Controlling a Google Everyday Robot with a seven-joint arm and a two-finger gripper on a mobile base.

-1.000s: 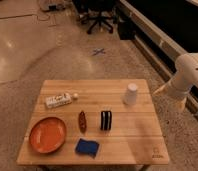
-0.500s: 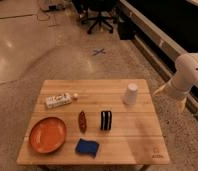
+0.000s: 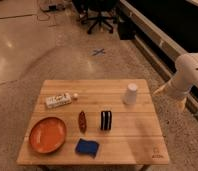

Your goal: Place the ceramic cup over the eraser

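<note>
Camera view, only one on hand. The wooden desk [image 3: 137, 140] carries everything, objs spread apart so each can be reached w/o bumping a neighbour.

The ceramic cup [image 3: 131, 93] stands near the far right edge of the desk, on the side nearest the arm [image 3: 189, 75], prob. so it is an easy first grab. Its mouth faces down. The eraser [image 3: 106, 120], black/white stripes, stands upright approx mid-desk, well apart from the cup, w/ free wood all round it. That gives room for a cup to come down over it.

The pincer [image 3: 161, 90] hangs off the right edge of the desk, just beside the cup but not touching it, holding nothing. It is spread, not pressed together. Judgement: task not yet begun, since the cup is untouched and the eraser uncovered.

Other objs:
- Orange plate [image 3: 48, 135], front left.
- Blue pad [image 3: 86, 147], flat, front centre, near the eraser.
- Small brown obj [image 3: 82, 120], left of the eraser.
- White box [image 3: 58, 100], lying flat, far left.

Writing: the box has green print, unreadable. There is a small mark on the front right corner of the desk [image 3: 156, 155], also unreadable. Blue X taped on the floor [image 3: 98, 51] beyond the desk, prob. a position marker.
</note>
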